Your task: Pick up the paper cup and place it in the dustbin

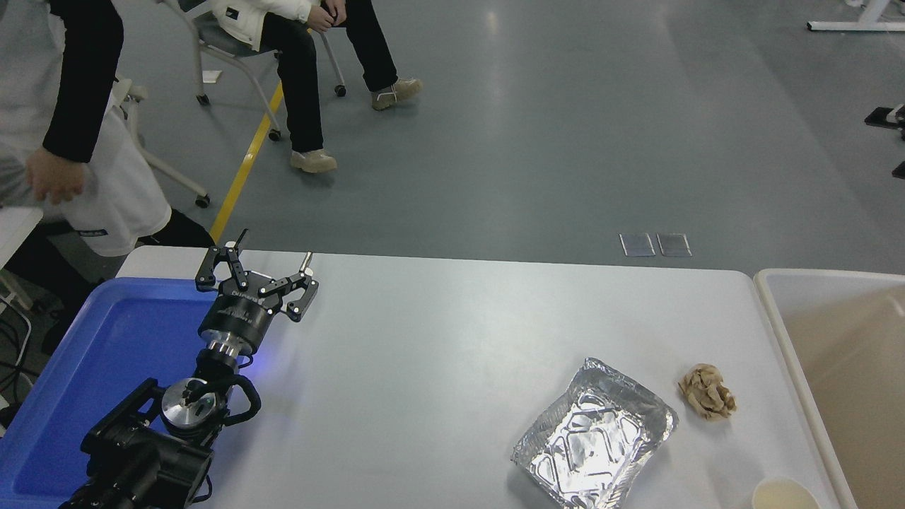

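Note:
The paper cup [786,494] stands upright at the table's near right corner, cut off by the picture's bottom edge, its cream inside showing. The dustbin [783,332], with its off-white rim and beige inner walls, stands just right of the table, next to the cup. My left gripper [259,263] is open and empty, parked at the lower left by the blue tray, far from the cup. My right arm and gripper are out of view but for the fingertips at the right edge.
A silver foil tray [595,445] lies left of the cup. A crumpled brown paper ball [707,401] lies between the foil tray and the dustbin. A blue plastic tray [106,367] sits at the left. Two people are at the far left, beyond the table.

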{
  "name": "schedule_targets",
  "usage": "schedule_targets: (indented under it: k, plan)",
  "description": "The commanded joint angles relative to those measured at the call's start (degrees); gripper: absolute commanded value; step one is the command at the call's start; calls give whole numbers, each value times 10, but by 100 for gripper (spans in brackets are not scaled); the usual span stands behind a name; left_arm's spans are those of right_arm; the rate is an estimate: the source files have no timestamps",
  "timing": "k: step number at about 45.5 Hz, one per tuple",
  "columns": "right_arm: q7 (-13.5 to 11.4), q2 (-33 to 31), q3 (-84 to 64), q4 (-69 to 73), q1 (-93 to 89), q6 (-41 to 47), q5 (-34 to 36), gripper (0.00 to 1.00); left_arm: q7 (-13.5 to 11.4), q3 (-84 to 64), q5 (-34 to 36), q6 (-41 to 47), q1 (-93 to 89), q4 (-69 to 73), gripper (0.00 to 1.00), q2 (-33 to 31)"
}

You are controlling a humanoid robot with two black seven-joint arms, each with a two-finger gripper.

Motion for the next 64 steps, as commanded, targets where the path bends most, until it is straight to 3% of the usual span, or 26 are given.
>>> schedule_targets:
  k: [1, 10, 17, 26, 36, 49, 64]
  plan:
    - [-2, -25, -58, 133, 133, 77, -222, 100, 0, 0, -1, 0, 0, 0, 99, 0]
    - [-8, -107, -59, 295, 157, 142, -347, 100, 0, 0, 0, 0, 0, 0, 99, 0]
    - [-8, -193, -76, 322, 135, 154, -454, 100, 0, 0, 0, 0, 0, 0, 99, 0]
    - [-8, -295, -78, 323, 44, 154, -483, 100, 0, 0, 0, 0, 0, 0, 99, 0]
    - [-8, -356, -78, 332, 11, 153, -478, 100, 0, 0, 0, 0, 0, 0, 99, 0]
    - [-8, -368, -85, 336, 3, 123, -464, 100, 0, 0, 0, 0, 0, 0, 99, 0]
    - [-8, -295, -95, 334, -50, 45, -420, 100, 0, 0, 0, 0, 0, 0, 99, 0]
